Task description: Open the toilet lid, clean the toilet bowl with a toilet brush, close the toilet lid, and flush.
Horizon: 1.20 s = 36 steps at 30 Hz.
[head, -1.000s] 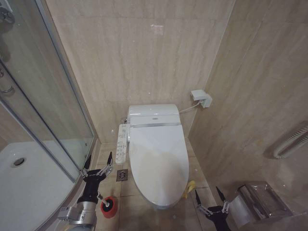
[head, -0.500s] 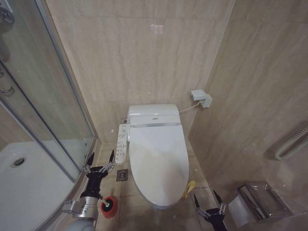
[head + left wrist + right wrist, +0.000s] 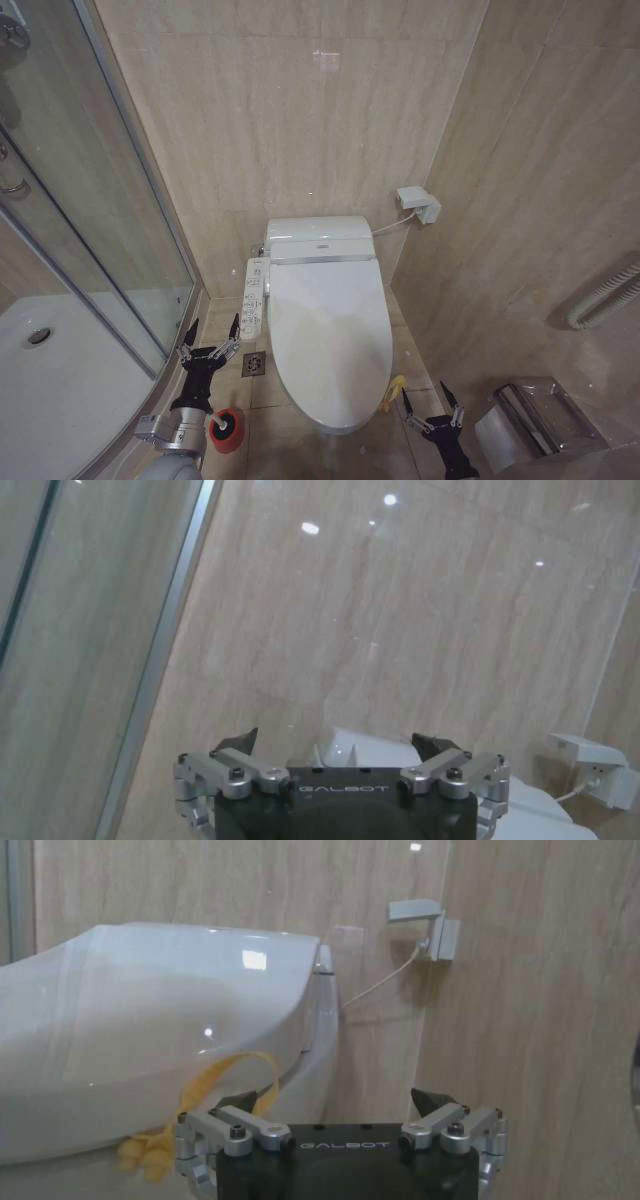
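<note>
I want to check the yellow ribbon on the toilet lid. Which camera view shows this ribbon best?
The right wrist view: the yellow ribbon hangs close, looped from the toilet lid edge, just beyond the open right gripper. The head view shows it as a small yellow spot beside the lid. The left wrist view faces the wall.

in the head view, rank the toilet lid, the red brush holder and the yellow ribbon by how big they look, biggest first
1. Toilet lid, closed, by far the largest.
2. Red brush holder, beside the open left gripper.
3. Yellow ribbon, smallest, close by the open right gripper.
</note>
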Motion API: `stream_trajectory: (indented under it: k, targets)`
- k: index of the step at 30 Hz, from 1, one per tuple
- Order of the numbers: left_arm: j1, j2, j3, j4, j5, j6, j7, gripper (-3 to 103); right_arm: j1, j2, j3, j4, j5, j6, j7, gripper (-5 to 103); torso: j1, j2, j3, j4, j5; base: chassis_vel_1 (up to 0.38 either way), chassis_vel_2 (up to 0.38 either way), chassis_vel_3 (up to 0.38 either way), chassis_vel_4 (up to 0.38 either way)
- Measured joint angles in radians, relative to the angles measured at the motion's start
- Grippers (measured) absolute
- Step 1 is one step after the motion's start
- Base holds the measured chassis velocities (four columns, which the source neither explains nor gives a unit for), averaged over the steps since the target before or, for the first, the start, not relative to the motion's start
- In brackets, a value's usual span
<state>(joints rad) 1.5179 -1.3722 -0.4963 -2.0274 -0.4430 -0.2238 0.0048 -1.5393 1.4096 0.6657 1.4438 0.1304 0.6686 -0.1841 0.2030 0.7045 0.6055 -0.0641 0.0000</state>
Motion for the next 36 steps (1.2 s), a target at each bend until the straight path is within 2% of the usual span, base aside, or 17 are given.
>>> stream_trajectory:
  k: [16,17,24,25,31,32,36]
  targets:
    - [0.004,-0.005,0.003,0.005,0.004,0.0,0.0,100,0.042,-0.009,-0.016,-0.042,0.066,0.011,-0.1,100,0.0,0.0,0.0,0.0,0.0,0.0,0.0,0.0,0.0]
    - [0.005,-0.005,0.003,0.005,0.005,0.0,0.0,100,0.045,-0.01,-0.016,-0.047,0.067,0.013,-0.103,83,0.0,0.0,0.0,0.0,0.0,0.0,0.0,0.0,0.0]
    - [0.009,-0.007,0.001,0.002,0.007,0.001,0.001,100,0.062,-0.014,-0.017,-0.071,0.078,0.02,-0.115,83,0.0,0.0,0.0,0.0,0.0,0.0,0.0,0.0,0.0]
    - [0.009,-0.008,0.001,0.002,0.008,0.001,0.001,100,0.063,-0.015,-0.017,-0.073,0.079,0.021,-0.117,56,0.0,0.0,0.0,0.0,0.0,0.0,0.0,0.0,0.0]
    - [0.012,-0.011,0.002,0.0,0.012,0.001,0.001,100,0.058,-0.014,-0.017,-0.066,0.09,0.025,-0.124,56,0.0,0.0,0.0,0.0,0.0,0.0,0.0,0.0,0.0]
    - [0.012,-0.011,0.002,-0.001,0.012,0.001,0.001,100,0.055,-0.013,-0.017,-0.061,0.094,0.025,-0.125,43,0.0,0.0,0.0,0.0001,0.0,0.0,0.0,0.0,0.0]
    - [0.013,-0.012,0.003,-0.003,0.014,0.001,0.001,100,0.041,-0.009,-0.017,-0.043,0.115,0.031,-0.143,43,0.0,0.0,0.0,0.0,-0.0001,0.0,0.0,0.0,0.0]
